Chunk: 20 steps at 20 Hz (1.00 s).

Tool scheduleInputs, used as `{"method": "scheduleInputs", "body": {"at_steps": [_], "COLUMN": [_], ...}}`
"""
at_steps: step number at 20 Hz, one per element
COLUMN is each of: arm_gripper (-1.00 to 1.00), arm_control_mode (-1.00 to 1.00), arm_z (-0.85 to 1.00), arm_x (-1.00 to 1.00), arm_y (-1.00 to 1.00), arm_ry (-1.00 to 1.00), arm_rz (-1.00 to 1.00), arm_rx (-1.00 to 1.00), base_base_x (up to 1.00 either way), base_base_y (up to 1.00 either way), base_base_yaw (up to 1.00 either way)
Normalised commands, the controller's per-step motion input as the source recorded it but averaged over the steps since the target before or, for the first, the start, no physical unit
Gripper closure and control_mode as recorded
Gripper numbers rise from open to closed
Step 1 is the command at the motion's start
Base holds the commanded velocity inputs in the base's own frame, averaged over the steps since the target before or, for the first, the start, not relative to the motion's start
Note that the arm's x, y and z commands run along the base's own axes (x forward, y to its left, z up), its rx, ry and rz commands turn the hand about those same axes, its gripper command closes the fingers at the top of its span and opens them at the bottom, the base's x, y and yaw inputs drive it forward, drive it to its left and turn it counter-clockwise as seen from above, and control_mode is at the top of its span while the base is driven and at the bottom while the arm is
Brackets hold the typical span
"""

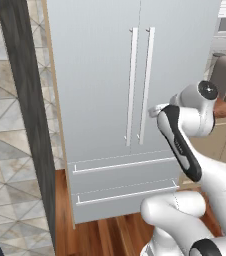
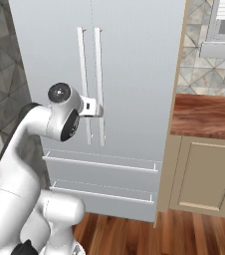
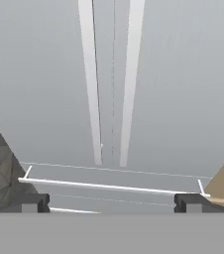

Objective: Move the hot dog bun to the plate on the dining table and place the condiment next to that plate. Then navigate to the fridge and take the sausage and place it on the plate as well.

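Facing closed fridge (image 3: 49, 89), fingers (image 3: 34, 202) spread wide, grasping nothing, short of twin vertical handles (image 3: 91, 79).

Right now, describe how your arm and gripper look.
The arm is glossy white, built of rounded tubular segments with dark grey-black joint bands, including a long black strip along one link and a round black cap with a small pale mark at one joint. The gripper shows two small dark, blocky finger tips. No cables or sleeves are visible.

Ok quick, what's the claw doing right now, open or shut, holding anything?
Claw: open wide, holding nothing, facing the closed fridge doors.
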Motion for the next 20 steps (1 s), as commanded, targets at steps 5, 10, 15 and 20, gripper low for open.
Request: {"method": "scheduleInputs", "body": {"at_steps": [5, 10, 15, 20], "arm_gripper": [-1.0, -1.0, -1.0, -1.0], "arm_control_mode": [-1.0, -1.0, -1.0, -1.0], "arm_z": [-0.18, -0.16, -0.1, -0.15], "arm_x": [0.83, 0.92, 0.84, 0.73], "arm_y": [0.0, -0.06, -0.12, -0.11], "arm_ry": [0.0, 0.0, 0.0, 0.01], "arm_rz": [0.0, 0.0, 0.0, 0.0], "arm_rx": [0.07, 0.08, 0.04, 0.01], "base_base_x": [0.0, 0.0, 0.0, 0.0], "base_base_y": [0.0, 0.0, 0.0, 0.0], "base_base_yaw": [0.0, 0.0, 0.0, 0.0]}}
